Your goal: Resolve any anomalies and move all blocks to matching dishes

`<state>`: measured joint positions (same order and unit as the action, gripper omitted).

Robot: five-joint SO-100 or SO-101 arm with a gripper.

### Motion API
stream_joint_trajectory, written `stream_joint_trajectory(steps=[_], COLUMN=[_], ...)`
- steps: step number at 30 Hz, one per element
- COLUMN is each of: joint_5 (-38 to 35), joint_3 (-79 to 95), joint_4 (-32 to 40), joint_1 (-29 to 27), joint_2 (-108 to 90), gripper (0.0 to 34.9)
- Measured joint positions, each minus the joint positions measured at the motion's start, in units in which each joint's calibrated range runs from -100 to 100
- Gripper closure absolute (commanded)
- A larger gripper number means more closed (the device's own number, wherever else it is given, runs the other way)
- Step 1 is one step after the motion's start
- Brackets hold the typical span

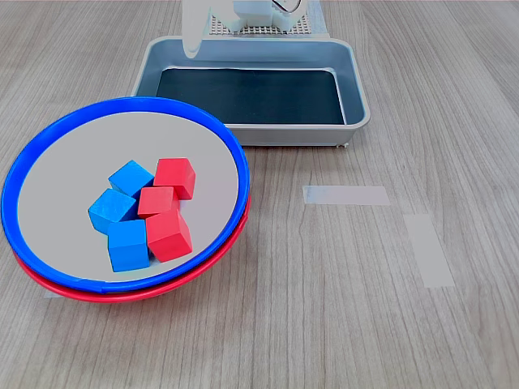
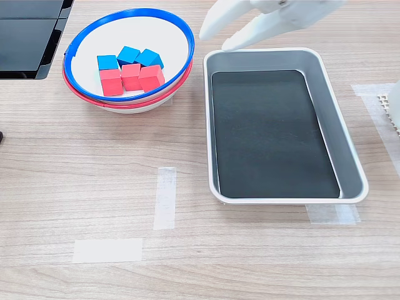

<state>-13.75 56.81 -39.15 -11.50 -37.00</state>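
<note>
blue-rimmed dish (image 1: 49, 150) sits nested on top of the red-rimmed dish (image 1: 122, 293), just beside one end of the grey tray (image 2: 350, 156), and all six cubes lie huddled inside it: three red cubes (image 1: 168, 212) touching three blue cubes (image 1: 123, 217). the tray holds nothing but its dark base. my gripper (image 2: 226, 30) hangs over the tray's rim on the dish side, holding nothing; only one pale finger shows clearly in the second exterior view, so i cannot tell how wide it is parted. no sorting looks started. as i judge it, the step in hand is the approach to the stacked dishes, the oddity to fix first. the next move calls for lifting the blue-rimmed dish off without spilling cubes, setting it near the tray, then carrying red cubes to the freed dish.
</note>
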Motion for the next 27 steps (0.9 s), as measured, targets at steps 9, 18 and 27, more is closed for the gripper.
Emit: stream_joint_trajectory(steps=[9, 18, 27], joint_5=[-3.22, -3.52, -4.44], joint_3=[-13.43, -17.42, -20.87], joint_4=[4.00, 8.16, 13.13], joint_1=[-5.13, -5.22, -4.07], joint_2=[21.82, 28.22, 35.81], gripper=[25.5, 25.9, 25.2])
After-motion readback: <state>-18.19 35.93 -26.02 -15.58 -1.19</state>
